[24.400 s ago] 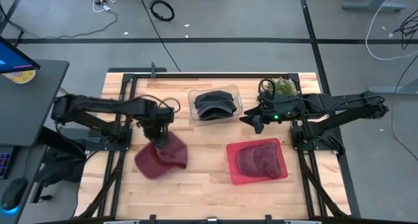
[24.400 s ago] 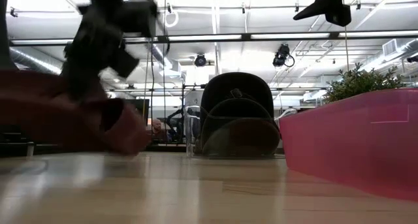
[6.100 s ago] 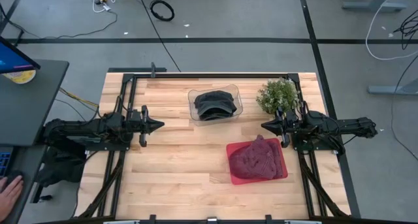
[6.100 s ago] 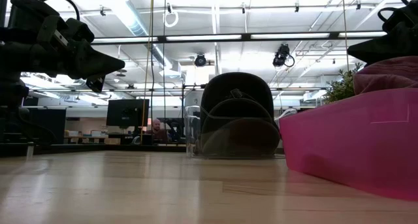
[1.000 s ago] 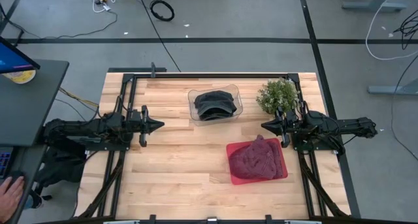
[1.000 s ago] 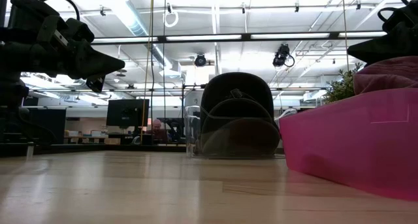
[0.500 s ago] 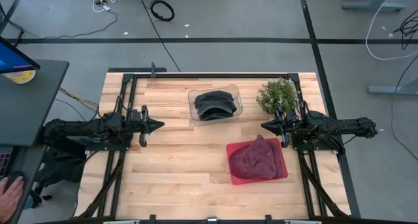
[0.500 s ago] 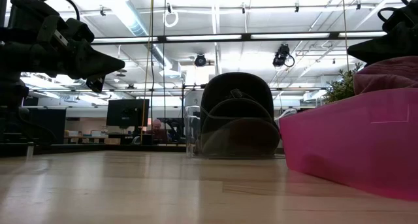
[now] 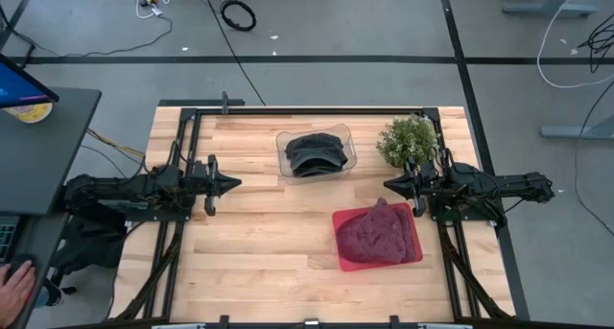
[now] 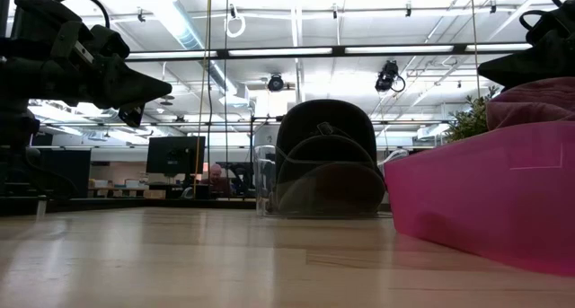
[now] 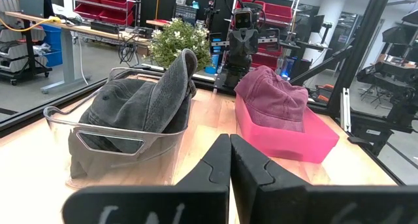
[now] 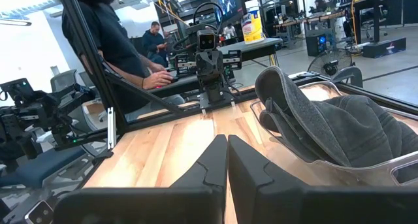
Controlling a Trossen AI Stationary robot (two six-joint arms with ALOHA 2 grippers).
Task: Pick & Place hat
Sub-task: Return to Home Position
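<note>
Maroon hats (image 9: 380,230) lie piled in the pink bin (image 9: 342,254) at the table's right near side; they also show in the left wrist view (image 11: 274,96). Dark grey hats (image 9: 315,152) fill the clear bin (image 9: 282,147) at the far middle, also in the right wrist view (image 12: 339,123). My left gripper (image 9: 235,184) is shut and empty at the table's left, level above the wood. My right gripper (image 9: 388,184) is shut and empty at the right, just beyond the pink bin's far right corner.
A small green plant (image 9: 407,139) stands at the far right, close behind my right gripper. Bare wood (image 9: 259,233) lies between the two arms and toward the near edge. A person's hand (image 9: 13,283) shows off the table at the near left.
</note>
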